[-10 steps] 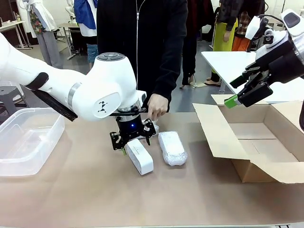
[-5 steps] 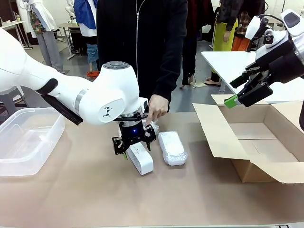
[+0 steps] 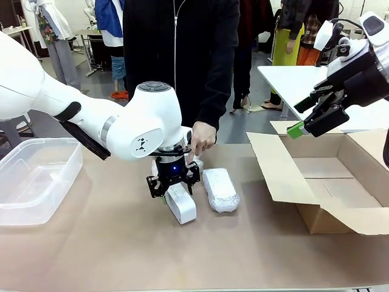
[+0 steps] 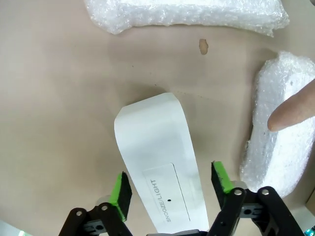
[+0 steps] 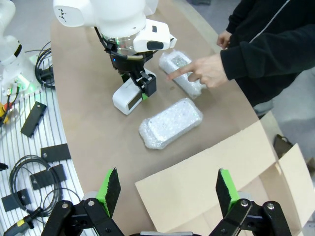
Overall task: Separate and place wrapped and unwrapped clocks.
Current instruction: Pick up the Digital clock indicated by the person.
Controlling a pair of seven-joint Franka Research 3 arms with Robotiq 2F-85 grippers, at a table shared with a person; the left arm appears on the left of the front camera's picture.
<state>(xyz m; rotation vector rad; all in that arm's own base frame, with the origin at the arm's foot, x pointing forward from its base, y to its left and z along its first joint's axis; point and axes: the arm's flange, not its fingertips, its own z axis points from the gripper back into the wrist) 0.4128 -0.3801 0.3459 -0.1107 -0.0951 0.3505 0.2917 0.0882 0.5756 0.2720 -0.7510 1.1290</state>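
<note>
While the bare clock (image 3: 180,204) is lying near the middle of the table (image 3: 109,243), the left gripper (image 3: 173,182) is straddling its far end with the jaws apart. A green pad is standing on either side, a sliver of gap is showing at each flank, and nothing is being gripped. The closing probably wants both pads meeting the smooth long sides squarely and together, so the block is not twisting or sliding into its neighbours. After that, a straight lift looks safest. Printed on the clock's top, "SNOOZE/LIGHT" is reading clearly. Just to the right, one wrapped clock (image 3: 220,190) is resting in its bubbly film. Slightly farther, a second wrapped clock (image 3: 197,163) is sitting under the pointing finger of the person's hand (image 3: 200,137), close enough to the gripper to deserve care. At far right, the right gripper (image 3: 301,117) is hovering wide open and empty above the cardboard box (image 3: 276,164). A clear plastic tub (image 3: 61,152) is waiting at the left.
</note>
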